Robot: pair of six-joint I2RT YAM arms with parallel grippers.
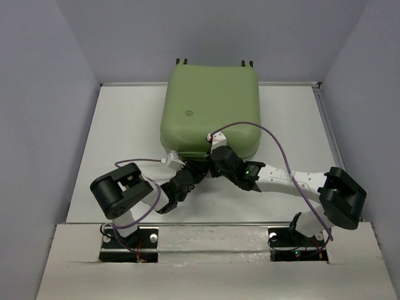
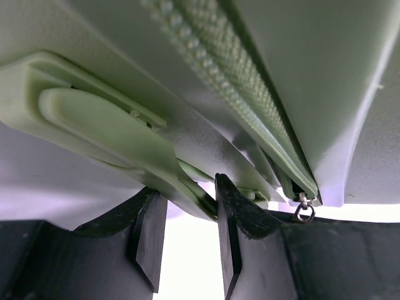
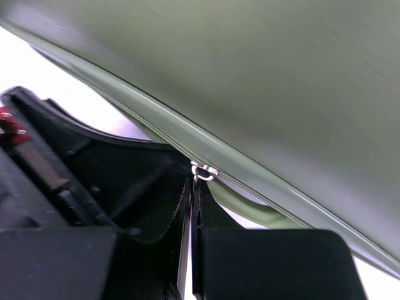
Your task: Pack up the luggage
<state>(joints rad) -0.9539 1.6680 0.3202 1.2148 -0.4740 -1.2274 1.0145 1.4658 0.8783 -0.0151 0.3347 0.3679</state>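
The light-green hard-shell suitcase [image 1: 209, 103] lies flat and shut on the white table [image 1: 125, 125]. Its wheels [image 1: 181, 61] point to the far wall and its near edge faces both arms. The shell is smooth, matte moulded plastic with rounded corners and a small round embossed logo [image 1: 187, 113]. It looks stiff and slippery, so a pinch on the bare shell would likely slide off. It is probably light for its bulk and may skate across the table if pushed.

The better holds are the fittings on the near side. One is the flat moulded carry handle [image 2: 106, 122], rigid and recessed in its mount. The other is the small metal zipper pull on the seam.

The left hand [image 2: 186, 212] has its fingers apart, and the lower end of the handle sits between them. I cannot tell whether either pad touches it.

The right hand [image 3: 192, 187] has its fingers pressed together at the seam. The small metal ring of the zipper pull [image 3: 204, 171] emerges right at their tips, so I judge it is clamped on the pull. That pull is tiny and thin and could slip free under a hard tug.
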